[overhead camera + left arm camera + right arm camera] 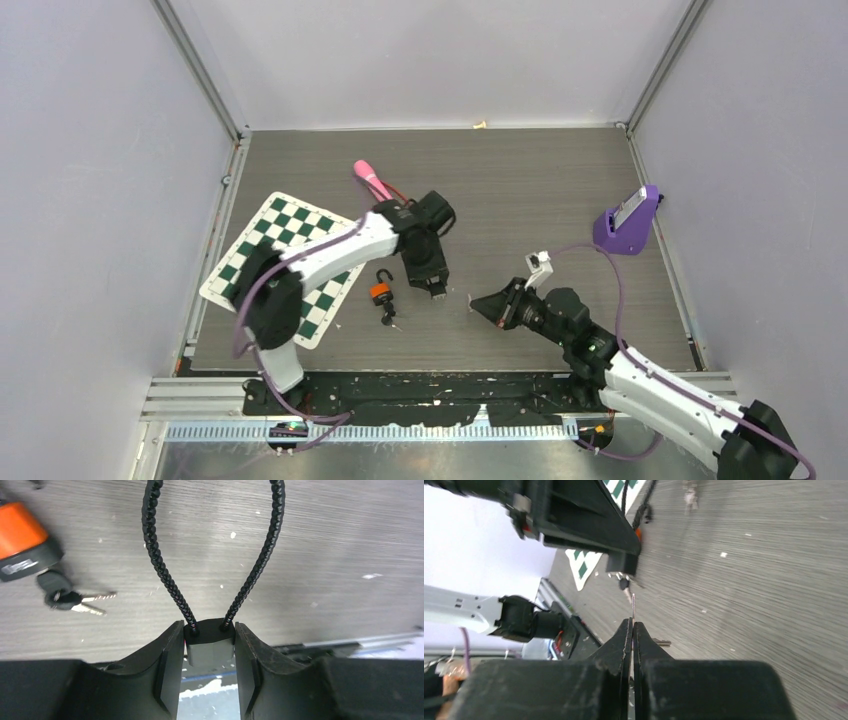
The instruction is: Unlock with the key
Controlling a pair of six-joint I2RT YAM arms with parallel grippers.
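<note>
My left gripper [437, 284] is shut on the grey-and-black body of a cable lock [210, 647], held just above the table. Its black braided cable [160, 565] loops away from the jaws [209, 630]. My right gripper [476, 301] is shut on a thin silver key [633, 605], whose blade sticks out past the fingertips [632, 626]. The blade points toward the lock body [621, 562], a short gap away. An orange padlock [380, 291] with its own keys [75, 600] lies on the table left of the left gripper.
A green-and-white chessboard mat [285, 260] lies at the left. A pink object [370, 178] lies behind the left arm. A purple device [630, 222] stands at the right edge. A small white piece [540, 265] sits near the right arm.
</note>
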